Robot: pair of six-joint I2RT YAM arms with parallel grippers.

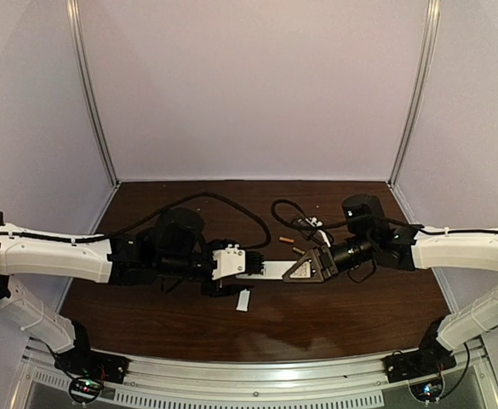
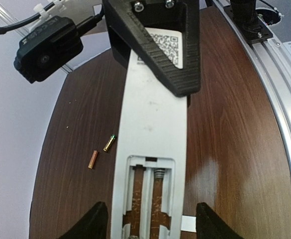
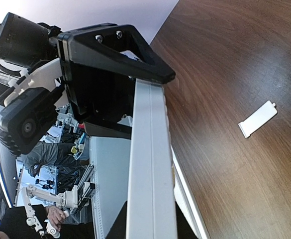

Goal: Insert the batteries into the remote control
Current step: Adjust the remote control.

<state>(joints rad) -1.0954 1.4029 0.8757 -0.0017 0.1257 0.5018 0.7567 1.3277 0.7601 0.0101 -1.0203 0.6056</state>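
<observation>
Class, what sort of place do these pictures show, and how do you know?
Probably a robotics lab work cell: a dark brown wooden table boxed in by plain pale walls, with two white-and-black robot arms bolted to a silver metal rail at its near edge.

- The remote control (image 2: pixel 152 124) is showing plain white, with a black-and-white QR-style label (image 2: pixel 167 45) near one end.
- Its open battery bay (image 2: pixel 147 199) is showing brownish channels inside a white frame.
- One of the batteries (image 2: pixel 92 159) is looking orange; the other (image 2: pixel 110 143) is looking gold with a green tip.
- The tabletop (image 2: pixel 235 149) is gleaming dark brown with a wood-grain pattern.
- The loose cover plate (image 3: pixel 257 119) is showing white.
- The right pincer (image 1: pixel 304 268) and left pincer (image 2: pixel 150 205) are showing black fingers, the right's finely ribbed.
- The arms (image 1: pixel 53 256) are showing white shells with black joints.
- The walls (image 1: pixel 249 85) are looking pale lilac.
</observation>
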